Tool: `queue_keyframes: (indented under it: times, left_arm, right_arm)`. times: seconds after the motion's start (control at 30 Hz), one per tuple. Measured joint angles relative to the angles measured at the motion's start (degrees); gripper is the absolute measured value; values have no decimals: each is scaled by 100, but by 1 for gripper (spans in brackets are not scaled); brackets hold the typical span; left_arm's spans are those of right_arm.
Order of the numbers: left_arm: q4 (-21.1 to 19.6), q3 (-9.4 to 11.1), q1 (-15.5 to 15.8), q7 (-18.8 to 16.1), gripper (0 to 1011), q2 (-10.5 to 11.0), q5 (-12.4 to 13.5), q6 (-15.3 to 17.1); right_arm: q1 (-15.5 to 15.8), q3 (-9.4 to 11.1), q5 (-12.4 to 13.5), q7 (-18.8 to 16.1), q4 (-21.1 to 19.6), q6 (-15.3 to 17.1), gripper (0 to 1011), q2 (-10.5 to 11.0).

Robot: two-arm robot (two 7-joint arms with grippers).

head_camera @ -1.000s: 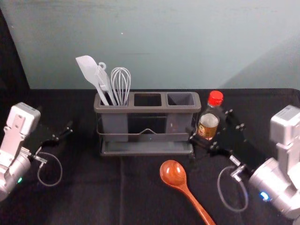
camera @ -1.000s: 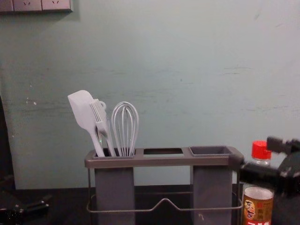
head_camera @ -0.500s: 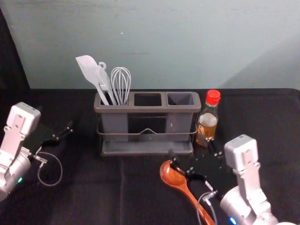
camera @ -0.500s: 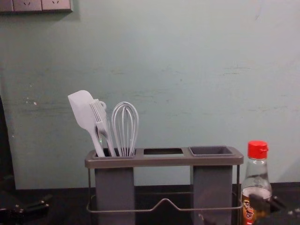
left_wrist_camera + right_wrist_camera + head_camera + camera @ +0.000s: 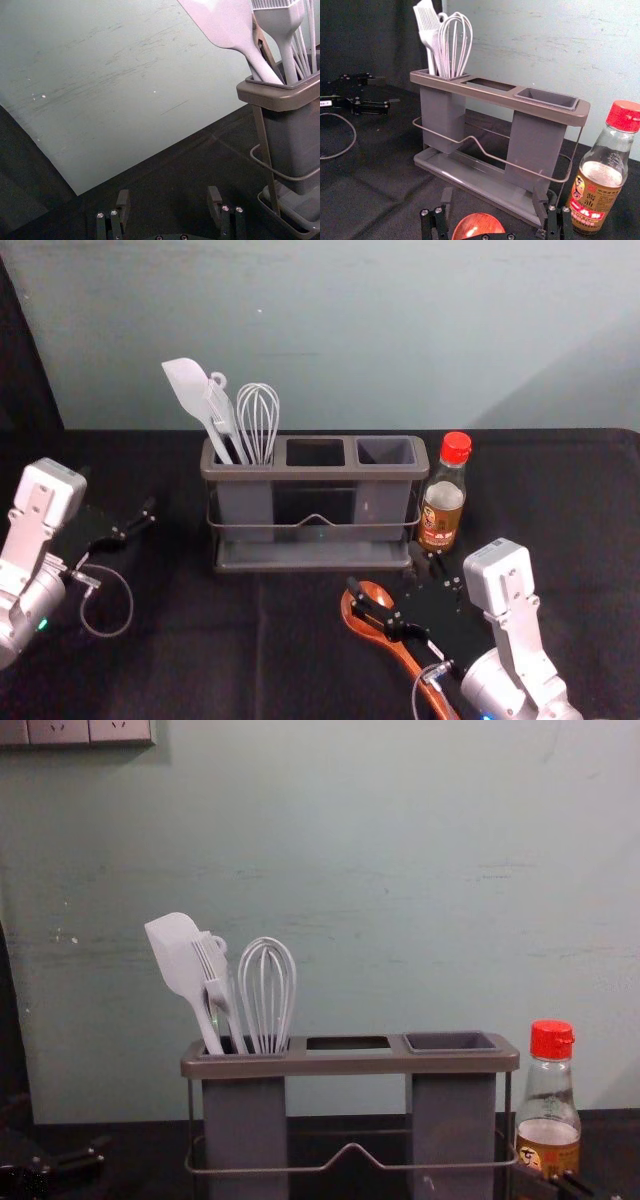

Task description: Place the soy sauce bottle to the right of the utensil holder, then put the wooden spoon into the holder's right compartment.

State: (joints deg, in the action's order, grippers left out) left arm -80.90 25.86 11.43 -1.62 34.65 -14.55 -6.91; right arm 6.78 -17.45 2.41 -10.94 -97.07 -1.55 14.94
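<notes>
One wooden spoon [image 5: 477,225] lies before the utensil holder [image 5: 577,114]; we judge it light, stiff, slick, best pinched high on its handle [image 5: 407,658], right pincer [image 5: 493,196] spread open above its bowl, left pincer [image 5: 169,194] open, idle beyond the holder's left end
</notes>
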Motion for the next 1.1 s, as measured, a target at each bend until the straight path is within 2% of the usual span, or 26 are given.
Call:
queue_keyframes:
  times: [0.7,0.8,0.93,0.97,1.03,1.07,1.1]
  left_arm:
    - [0,0,0,0,1011,0,0,0]
    - [0,0,0,0,1011,0,0,0]
    - [0,0,0,0,1012,0,1,0]
    - [0,0,0,0,1011,0,0,0]
    - [0,0,0,0,1011,0,0,0]
    - [0,0,0,0,1011,0,0,0]
    - [0,0,0,0,1011,0,1,0]
  right_arm:
    - [2,17,-13,17,-5,68,1002,-25]
    - [47,53,-14,-39,-82,315,1003,-45]
    - [119,118,77,-124,-356,966,1003,-56]
    - [143,130,94,-132,-513,1335,1002,-57]
    - [157,132,87,-123,-665,1749,1003,-66]
    - [157,130,72,-99,-808,2139,1003,-81]
    - [155,128,59,-93,-867,2331,1002,-89]
